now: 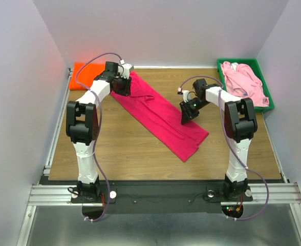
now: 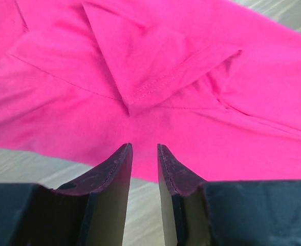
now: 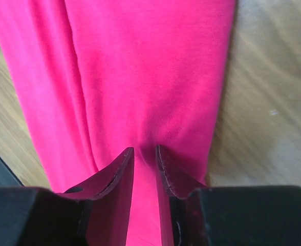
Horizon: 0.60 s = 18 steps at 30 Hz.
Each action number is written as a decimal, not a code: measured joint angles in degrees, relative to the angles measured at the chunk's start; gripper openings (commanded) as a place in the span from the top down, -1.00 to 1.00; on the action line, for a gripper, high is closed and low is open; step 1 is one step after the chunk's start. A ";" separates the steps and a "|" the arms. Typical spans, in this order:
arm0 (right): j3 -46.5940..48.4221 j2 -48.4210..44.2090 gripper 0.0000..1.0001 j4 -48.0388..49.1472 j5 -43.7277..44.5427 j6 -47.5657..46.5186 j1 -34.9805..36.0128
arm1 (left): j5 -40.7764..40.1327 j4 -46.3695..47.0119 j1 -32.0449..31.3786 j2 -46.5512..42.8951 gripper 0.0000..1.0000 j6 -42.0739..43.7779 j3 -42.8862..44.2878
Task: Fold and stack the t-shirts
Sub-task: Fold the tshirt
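- Two arms are out over the table [image 1: 130, 154], both with the elbow hiked up and the wrist tipped down. The left one stretches to the far left, and the right one bends in toward the middle.
- The left gripper [image 1: 122, 86] sits at the far end of the crimson-magenta t-shirt [image 1: 160, 115]. Its jaws are a narrow slit apart at the cloth's edge, with bare wood showing through the gap and nothing pinched that I can see.
- The right gripper [image 1: 186, 119] is down on the shirt's near part. Its jaws are just as narrow and the cloth puckers at the tips, but honestly I can't tell if it has a hold.
- The shirt lies in a long diagonal strip.
- The orange t-shirt [image 1: 84, 72] sits folded in the far left corner.
- The pale pink t-shirt [image 1: 245, 82] is heaped in the green tray [image 1: 271, 105] at far right.
- The table is wood grain, with plain pale walls around it.
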 measured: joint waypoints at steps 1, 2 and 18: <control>-0.90 -0.48 0.43 0.61 -0.02 0.02 0.02 | -0.11 0.22 0.00 0.81 0.26 -0.48 0.00; -2.36 -1.25 0.44 1.25 -0.02 0.02 0.07 | -0.17 0.59 0.00 1.73 0.26 -0.83 0.00; -20.87 -10.60 0.09 3.61 -17.14 6.21 14.84 | 2.60 -6.29 -6.19 24.98 0.30 0.74 28.39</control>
